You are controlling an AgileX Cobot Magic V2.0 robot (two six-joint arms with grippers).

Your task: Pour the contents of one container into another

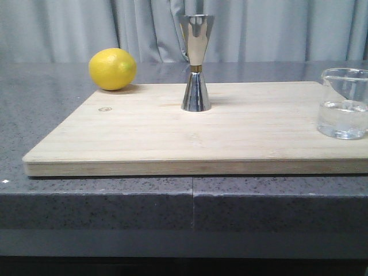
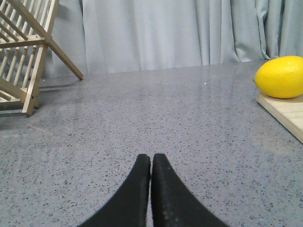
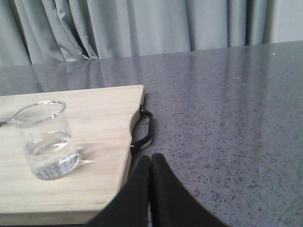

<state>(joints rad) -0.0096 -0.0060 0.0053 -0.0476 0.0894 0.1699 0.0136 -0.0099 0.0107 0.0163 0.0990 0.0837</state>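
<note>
Closest in the front view runs the front edge of the grey speckled surface, and on it lies a pale wooden board filling the middle of the frame from lower left to the right border. At the right border of the frame, on the board, stands the beaker, upright, partly filled with clear liquid. Farther back, at frame centre, the jigger stands upright on the board, well apart from the beaker, with bare wood between them. A lemon sits at the board's far left corner, upper left of the frame.

Neither hand shows in the front view. In the right wrist view the right hand has its fingers pressed together, low over bare surface just beside the board's black handle; the beaker stands near it. In the left wrist view the left hand is likewise pressed together over open surface, with a wooden rack in the upper left.
</note>
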